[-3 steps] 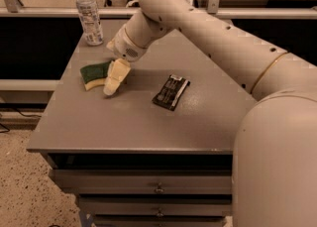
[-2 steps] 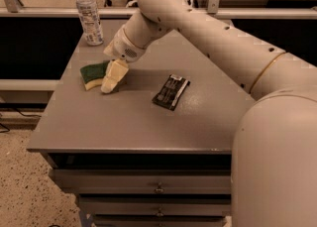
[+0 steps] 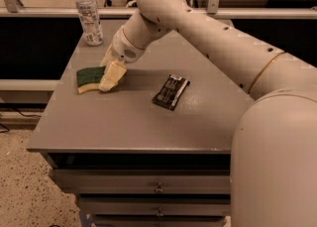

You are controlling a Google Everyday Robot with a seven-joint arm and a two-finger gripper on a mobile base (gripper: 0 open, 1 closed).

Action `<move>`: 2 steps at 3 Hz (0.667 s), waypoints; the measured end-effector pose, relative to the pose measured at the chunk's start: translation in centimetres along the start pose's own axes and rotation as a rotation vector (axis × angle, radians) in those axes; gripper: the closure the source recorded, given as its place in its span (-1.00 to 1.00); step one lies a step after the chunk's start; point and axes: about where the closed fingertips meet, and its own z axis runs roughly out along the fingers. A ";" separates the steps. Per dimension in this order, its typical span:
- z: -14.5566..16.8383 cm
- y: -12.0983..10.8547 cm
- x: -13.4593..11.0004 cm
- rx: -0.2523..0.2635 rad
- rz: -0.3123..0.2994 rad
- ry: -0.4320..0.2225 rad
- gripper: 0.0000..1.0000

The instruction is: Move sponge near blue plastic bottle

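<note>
Green-topped sponge (image 3: 89, 76) | gripper (image 3: 113, 75) touching it, grip state cannot tell | blue plastic bottle (image 3: 89, 15) apart

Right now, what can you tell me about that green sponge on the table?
The sponge is a small, roughly rectangular pad with a dark green scouring layer on top and pale yellow foam beneath. It lies flat, green side up, on the left part of the grey table. The gripper sits at the end that faces the table's middle and hides that end. The blue plastic bottle stands apart from it, at the back corner.
</note>
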 end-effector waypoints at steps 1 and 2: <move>0.0 0.0 0.0 0.000 0.000 0.000 0.74; 0.0 0.0 0.0 0.000 0.000 0.000 1.00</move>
